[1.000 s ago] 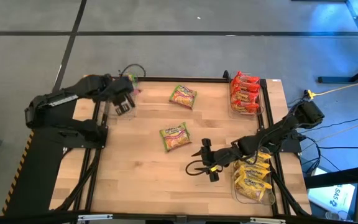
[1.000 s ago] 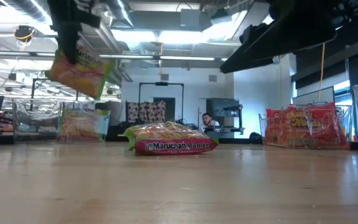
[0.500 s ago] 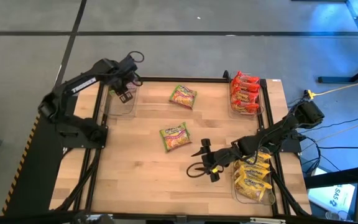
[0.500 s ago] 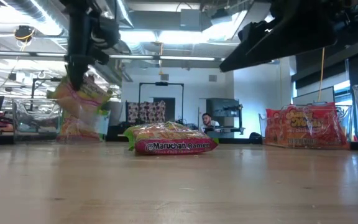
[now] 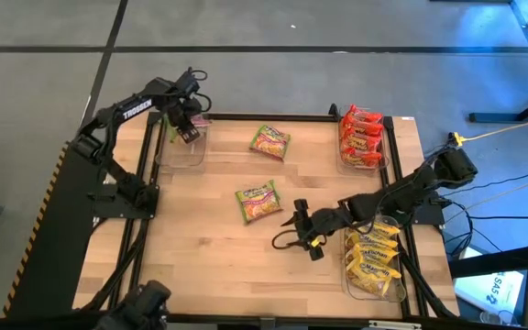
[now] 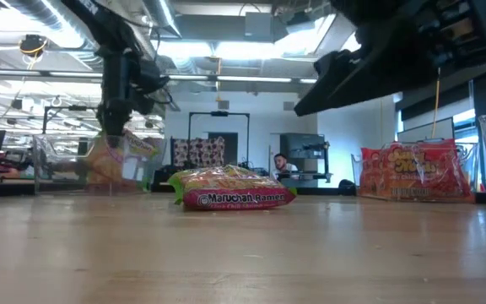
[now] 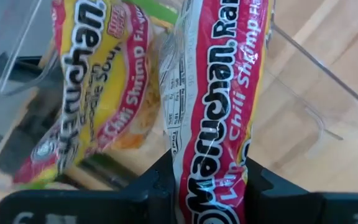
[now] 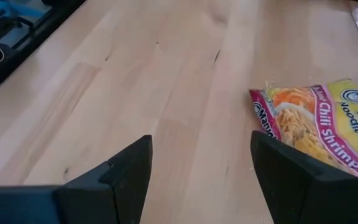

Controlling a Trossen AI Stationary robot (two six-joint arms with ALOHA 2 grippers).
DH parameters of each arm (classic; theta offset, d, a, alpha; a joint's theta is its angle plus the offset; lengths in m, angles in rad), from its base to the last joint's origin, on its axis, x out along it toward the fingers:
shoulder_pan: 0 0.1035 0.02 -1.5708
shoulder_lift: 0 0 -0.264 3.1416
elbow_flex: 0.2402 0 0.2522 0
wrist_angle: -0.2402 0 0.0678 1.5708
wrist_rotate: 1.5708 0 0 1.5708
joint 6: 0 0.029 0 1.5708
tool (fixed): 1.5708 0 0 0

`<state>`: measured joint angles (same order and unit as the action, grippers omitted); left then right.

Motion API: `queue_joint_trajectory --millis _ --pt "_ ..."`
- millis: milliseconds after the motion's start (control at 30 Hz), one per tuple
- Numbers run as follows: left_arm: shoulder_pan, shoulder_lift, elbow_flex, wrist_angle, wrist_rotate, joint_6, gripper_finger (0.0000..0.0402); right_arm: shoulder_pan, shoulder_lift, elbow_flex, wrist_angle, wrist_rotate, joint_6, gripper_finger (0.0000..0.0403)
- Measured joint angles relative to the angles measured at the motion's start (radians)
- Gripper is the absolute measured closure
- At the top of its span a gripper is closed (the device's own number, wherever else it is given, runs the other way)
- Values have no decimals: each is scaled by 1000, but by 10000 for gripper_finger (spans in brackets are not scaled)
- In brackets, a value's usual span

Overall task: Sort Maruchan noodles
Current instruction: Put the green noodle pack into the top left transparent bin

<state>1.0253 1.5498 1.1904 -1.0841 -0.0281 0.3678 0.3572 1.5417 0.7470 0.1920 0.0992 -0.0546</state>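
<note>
Surface: wooden bench (image 5: 209, 257), clear bins at its edges.
Left gripper (image 5: 187, 128): clenched on a chili shrimp packet (image 7: 213, 118), over the far-left bin (image 5: 183, 148).
Right gripper (image 5: 299, 231): released, empty, near the mid-bench packet (image 5: 258, 201).
Advice: lower fully inside the bin walls beside the stored packet (image 7: 98, 87), then let go.

Bright even overhead light; ceiling glare in low view; left wrist close-up soft.

Left tool (image 5: 187, 126) at 11 o'clock, fingers clamped; right tool (image 5: 293, 231) near centre, fingers spread wide.
</note>
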Motion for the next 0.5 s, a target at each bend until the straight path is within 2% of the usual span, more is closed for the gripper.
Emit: queue_joint_trajectory --millis 267,500 --pt "8 76 0 98 -8 28 308 -40 0 -56 105 -82 2 159" --pt "35 90 0 94 -107 11 274 -45 0 -57 99 -93 5 159"
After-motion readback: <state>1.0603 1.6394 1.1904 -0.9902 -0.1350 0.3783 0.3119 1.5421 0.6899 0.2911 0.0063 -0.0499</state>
